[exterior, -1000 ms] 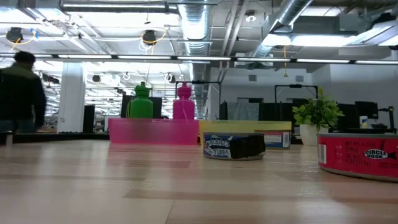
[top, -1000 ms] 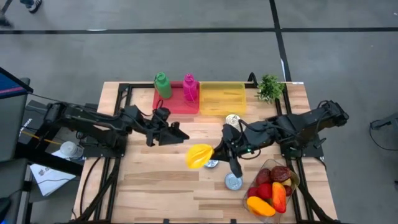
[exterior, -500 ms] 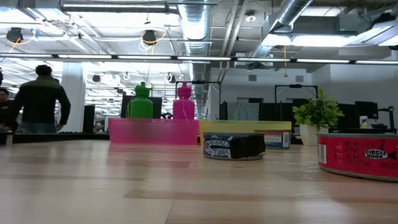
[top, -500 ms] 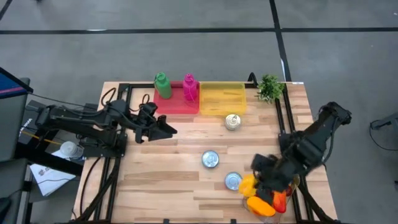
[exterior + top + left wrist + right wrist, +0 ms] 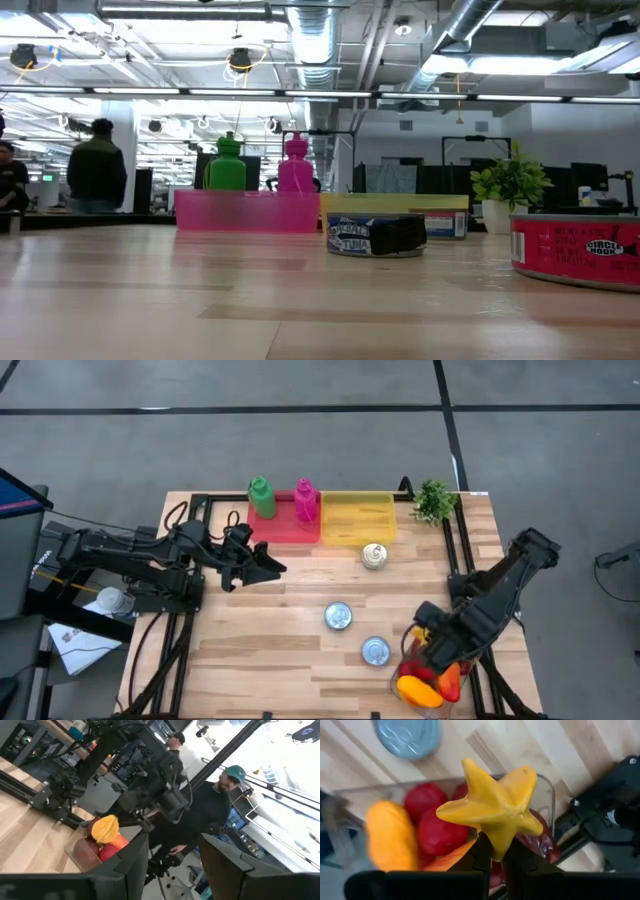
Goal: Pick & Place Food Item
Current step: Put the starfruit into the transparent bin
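The right gripper [image 5: 492, 851], fingers pinched on the yellow starfruit [image 5: 492, 814], hangs over the clear container [image 5: 408, 660] of produce at the table's near right; a second ago it was higher, over the middle of the table. The left gripper [image 5: 268, 565] waits at the left; it is partly open.

star fruit [image 5: 492, 810]: yellow | trays: pink [image 5: 283, 524], yellow [image 5: 357, 518] | bottles: green [image 5: 261, 496], magenta [image 5: 305, 500]

I'm seeing two matte-black jointed arms w/ chunky housings & black cables trailing along them, left gripper [image 5: 272, 567] w/ wedge-shaped dark fingers, right gripper [image 5: 495, 851] w/ slim black fingers [image 5: 481, 854], no markings I can read.
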